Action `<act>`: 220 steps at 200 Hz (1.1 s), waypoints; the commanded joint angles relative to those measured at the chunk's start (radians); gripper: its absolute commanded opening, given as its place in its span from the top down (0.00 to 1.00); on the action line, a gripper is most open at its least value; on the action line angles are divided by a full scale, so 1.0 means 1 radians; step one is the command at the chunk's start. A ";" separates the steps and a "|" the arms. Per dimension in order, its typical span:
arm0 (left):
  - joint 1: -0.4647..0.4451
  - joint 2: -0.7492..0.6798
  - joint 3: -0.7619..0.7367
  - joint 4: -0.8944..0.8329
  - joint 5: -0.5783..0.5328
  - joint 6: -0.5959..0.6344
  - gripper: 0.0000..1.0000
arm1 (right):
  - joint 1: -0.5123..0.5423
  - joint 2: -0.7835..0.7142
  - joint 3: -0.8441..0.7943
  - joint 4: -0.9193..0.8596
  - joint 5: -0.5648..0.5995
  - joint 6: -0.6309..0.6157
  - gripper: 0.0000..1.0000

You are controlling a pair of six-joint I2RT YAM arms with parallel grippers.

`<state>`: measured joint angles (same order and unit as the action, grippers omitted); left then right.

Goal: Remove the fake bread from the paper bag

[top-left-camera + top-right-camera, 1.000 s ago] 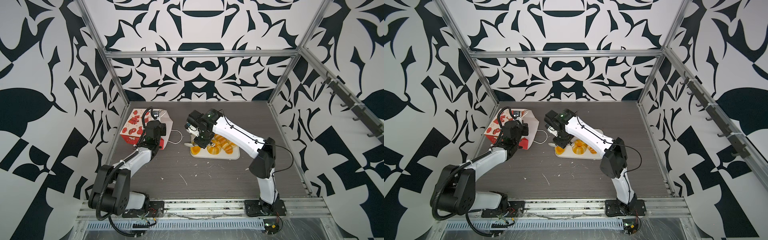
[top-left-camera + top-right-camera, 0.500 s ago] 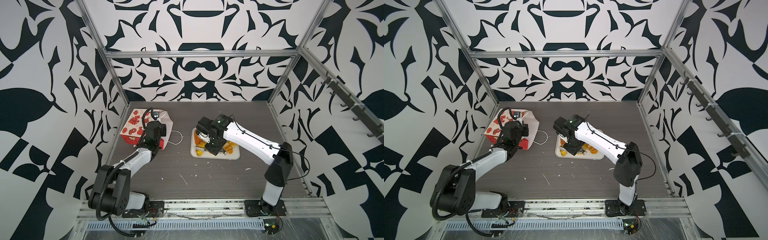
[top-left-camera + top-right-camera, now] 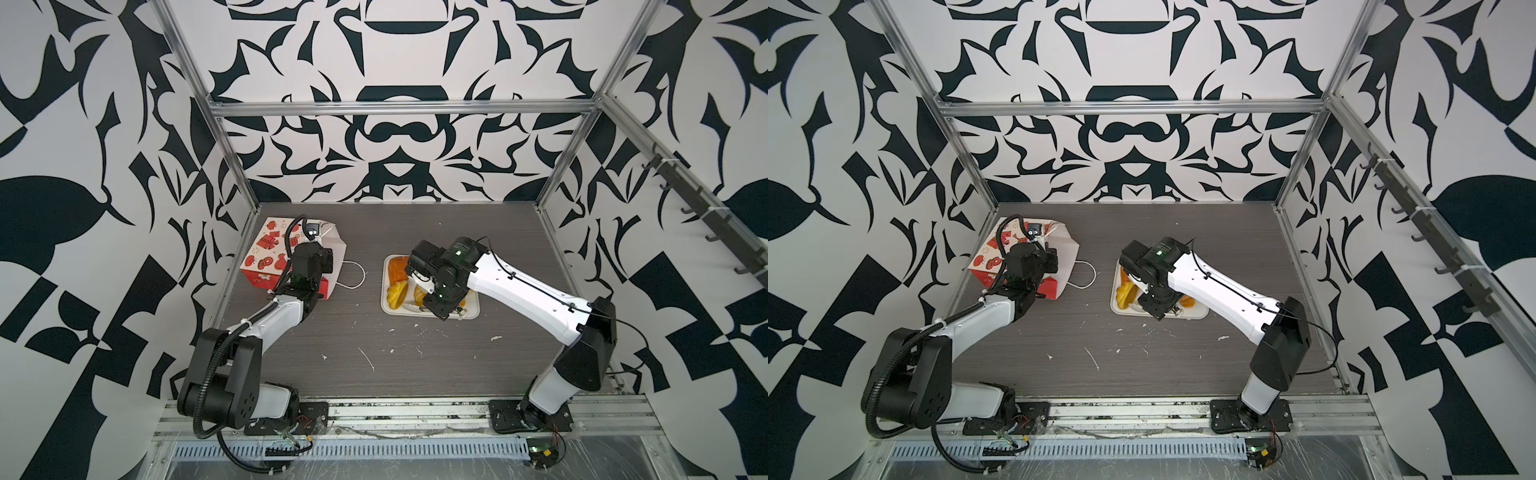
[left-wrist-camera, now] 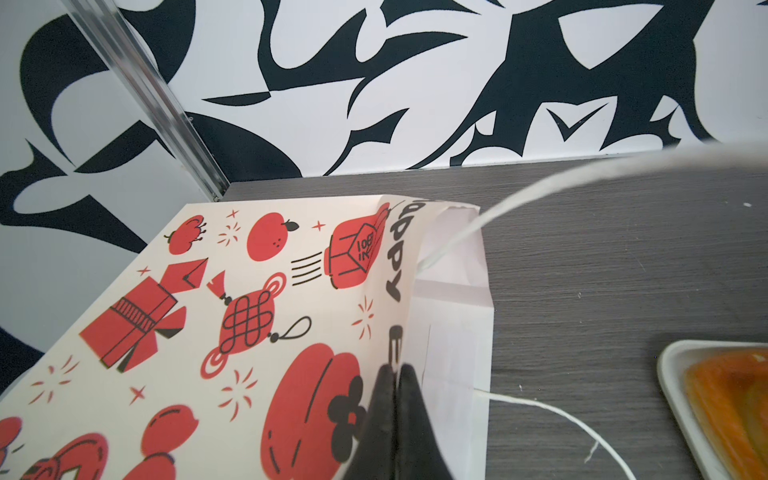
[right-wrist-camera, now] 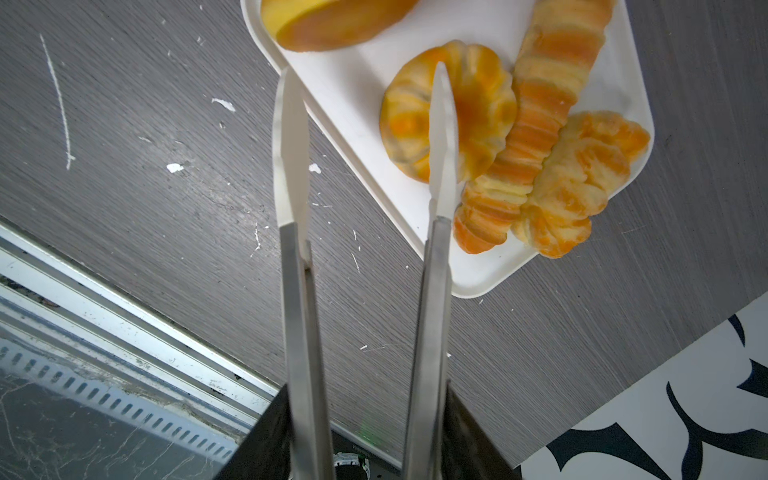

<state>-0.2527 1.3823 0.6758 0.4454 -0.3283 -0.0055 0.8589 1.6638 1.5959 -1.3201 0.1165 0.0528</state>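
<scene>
While your left gripper (image 4: 395,415) is pinched tight on the rim of the red-and-white printed paper bag (image 4: 249,311), with its black fingers meeting where the printed outside folds into the white lining, the bag lies on its side. It is at the far left of the dark grey wood-grain table (image 3: 415,365), with its mouth turned toward the middle. One thin white cord handle (image 3: 353,278) loops out flat on the table from that mouth. No view lets you see inside the bag.

Your right gripper (image 5: 368,415) is clamped on a pair of long metal tongs with white tips (image 5: 299,311). The tong tips stand apart with nothing between them. One tip is over the edge of the flat white rectangular tray (image 5: 478,282) and the other is over a pastry; you cannot tell whether either touches.

The glossy yellow-orange fake bread (image 3: 397,293) sits on that tray, well apart from the bag. In the right wrist view you can make out four pieces:
- A pleated ring bun (image 5: 478,108).
- A long twist (image 5: 544,104), lying against the bun.
- A striped roll (image 5: 582,174), pressed to the far side of the twist.
- A fourth piece (image 5: 332,20), cut off by the frame edge.

In both top views your right arm covers much of the tray. A flat brown-orange piece (image 3: 399,266) shows at the tray's far left corner.
</scene>
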 commanded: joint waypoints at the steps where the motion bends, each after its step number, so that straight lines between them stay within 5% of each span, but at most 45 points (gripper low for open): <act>1: 0.004 0.003 0.004 0.023 0.004 -0.016 1.00 | 0.000 -0.004 0.037 0.009 0.020 -0.008 0.46; 135: 0.005 0.011 0.007 0.024 0.019 -0.017 1.00 | -0.056 0.000 0.064 0.164 -0.010 -0.075 0.45; 220: 0.005 0.008 0.005 0.024 0.021 -0.019 1.00 | -0.169 -0.060 -0.076 0.341 -0.221 -0.151 0.46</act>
<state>-0.2527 1.3964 0.6758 0.4454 -0.3161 -0.0078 0.6979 1.6642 1.5337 -1.0554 -0.0162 -0.0666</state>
